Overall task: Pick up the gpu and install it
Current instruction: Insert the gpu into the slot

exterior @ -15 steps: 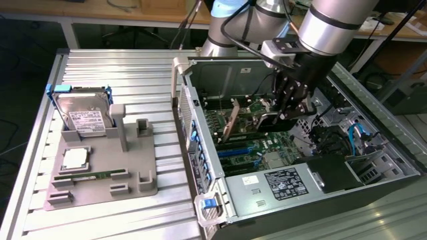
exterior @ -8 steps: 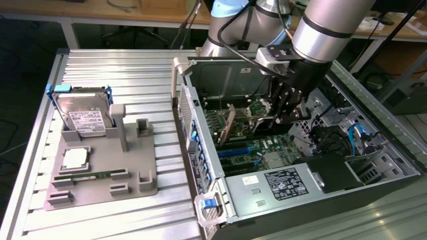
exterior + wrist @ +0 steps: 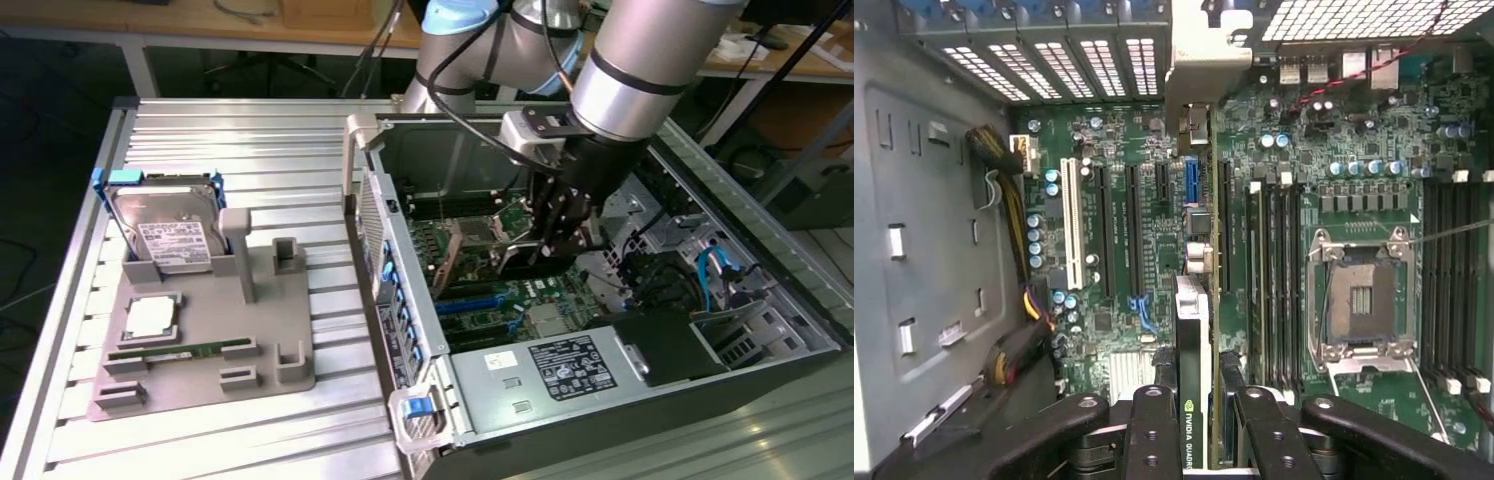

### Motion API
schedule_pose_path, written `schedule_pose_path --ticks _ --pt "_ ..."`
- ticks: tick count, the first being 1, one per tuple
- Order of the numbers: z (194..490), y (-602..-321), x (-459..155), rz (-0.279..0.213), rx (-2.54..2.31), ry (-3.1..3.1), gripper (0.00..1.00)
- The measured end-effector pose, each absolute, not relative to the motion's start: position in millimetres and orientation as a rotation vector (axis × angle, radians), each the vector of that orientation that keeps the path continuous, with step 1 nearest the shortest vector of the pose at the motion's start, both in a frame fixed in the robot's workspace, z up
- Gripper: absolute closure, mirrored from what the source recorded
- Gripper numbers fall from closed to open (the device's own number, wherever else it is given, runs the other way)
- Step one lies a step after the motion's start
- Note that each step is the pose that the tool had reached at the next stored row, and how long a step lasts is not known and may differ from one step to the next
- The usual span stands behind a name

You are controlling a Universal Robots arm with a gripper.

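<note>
in the exterior view the arm point(image 3: 641, 70) is hanging down into the open computer case point(image 3: 441, 160), which is lying on its side on the ribbed metal table point(image 3: 227, 130). the gripper point(image 3: 555, 232) is clenching the gpu point(image 3: 531, 262), a dark flat card that is standing on edge over the green motherboard point(image 3: 447, 250), near the middle of the case. i cannot tell from here whether the card is touching the board. a power supply point(image 3: 567, 365) with a printed label is sitting at the near end of the case. on the exterior view's left, well apart from the case, a grey holder point(image 3: 287, 375) is carrying three parts: the silver hard drive point(image 3: 171, 232) standing upright in its blue frame, a square processor chip point(image 3: 150, 318) lying flat, and the narrow green memory stick point(image 3: 180, 352) lying just beside the chip. in the wrist view the black fingers point(image 3: 1154, 430) are pressing on both sides of the gpu point(image 3: 1194, 330), which is showing edge-on with a small brand label on its rim. the card is running parallel to the long black expansion slots point(image 3: 1134, 230), between the white slot point(image 3: 1071, 225) and the bank of memory slots point(image 3: 1274, 290). i cannot tell whether its lower edge is sitting in a slot or hanging just above one. the processor socket point(image 3: 1354, 300) is lying on the far side of those memory slots, well apart from the card.
</note>
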State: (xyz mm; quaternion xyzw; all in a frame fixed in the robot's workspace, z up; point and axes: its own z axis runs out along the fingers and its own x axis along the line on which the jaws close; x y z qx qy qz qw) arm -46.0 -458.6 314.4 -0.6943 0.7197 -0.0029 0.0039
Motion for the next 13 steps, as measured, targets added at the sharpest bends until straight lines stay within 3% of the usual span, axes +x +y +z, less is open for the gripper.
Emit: schedule_pose_path --ticks 13 --pt "291.9 -458.4 -60.8 -0.011 -2.175 2.254 0.73"
